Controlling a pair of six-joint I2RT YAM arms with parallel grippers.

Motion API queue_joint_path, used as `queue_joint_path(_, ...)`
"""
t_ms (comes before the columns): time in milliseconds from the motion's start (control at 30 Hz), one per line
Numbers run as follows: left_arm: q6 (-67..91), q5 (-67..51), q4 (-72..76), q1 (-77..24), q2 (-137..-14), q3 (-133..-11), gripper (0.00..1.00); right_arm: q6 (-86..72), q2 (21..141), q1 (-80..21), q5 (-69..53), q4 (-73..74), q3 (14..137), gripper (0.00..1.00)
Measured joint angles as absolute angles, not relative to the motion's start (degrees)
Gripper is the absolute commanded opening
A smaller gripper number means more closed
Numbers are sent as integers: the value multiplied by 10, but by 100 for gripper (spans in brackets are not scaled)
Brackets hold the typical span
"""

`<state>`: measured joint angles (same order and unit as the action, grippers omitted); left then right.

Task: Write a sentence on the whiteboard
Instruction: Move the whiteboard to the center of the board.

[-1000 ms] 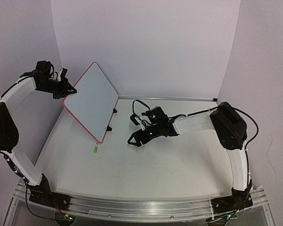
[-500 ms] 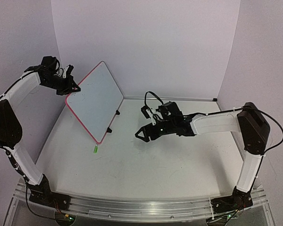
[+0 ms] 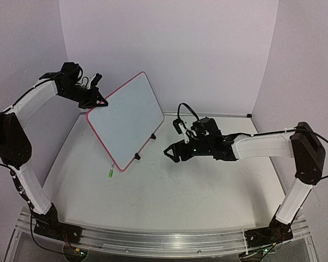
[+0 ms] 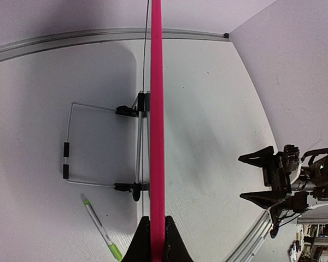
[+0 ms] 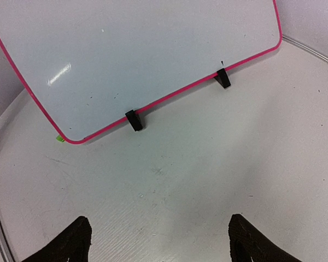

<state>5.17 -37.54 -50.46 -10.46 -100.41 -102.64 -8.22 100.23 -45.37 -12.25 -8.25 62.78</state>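
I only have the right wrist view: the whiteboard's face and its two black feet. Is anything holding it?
Observer: Yes. The left gripper is shut on the whiteboard at its top corner rim.
Operator: What's the green speck by its lower corner?
Observer: The end of a pen lying flat behind the whiteboard.
Operator: Anything else back there?
Observer: A wire stand, joined to the whiteboard's back by black clips.

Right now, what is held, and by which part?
The left gripper clamps the whiteboard by its upper left corner rim; the right gripper is open, empty.
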Motion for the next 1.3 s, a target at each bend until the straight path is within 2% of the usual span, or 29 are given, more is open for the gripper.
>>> queue_joint_path(267,43,-430,-550,-160,-1016,-1031,0,-81,1005,-435,-118,-104,616,80)
queue_joint_path(600,25,-459,-580,-173,-1030,-1043,0,-52,1062,-382,-136,-112,620,70)
queue_joint_path(700,24,-459,-583,-172,-1035,-1047,5,-41,1067,-373,-142,-110,614,68)
queue_joint_path(767,20,-459,-585,-172,-1035,-1047,13,-30,1070,-373,-147,-108,612,67)
queue_joint_path(867,18,-466,-591,-173,-1035,-1047,18,-13,1088,-373,-149,-102,614,66)
queue_joint_path(1067,16,-473,-602,-173,-1035,-1047,40,15,1140,-372,-147,-83,635,64)
queue_joint_path(1200,14,-478,-602,-173,-1035,-1047,63,25,1163,-370,-147,-79,654,61)
queue_joint_path(1300,12,-478,-601,-173,-1035,-1047,74,31,1173,-370,-148,-78,666,59)
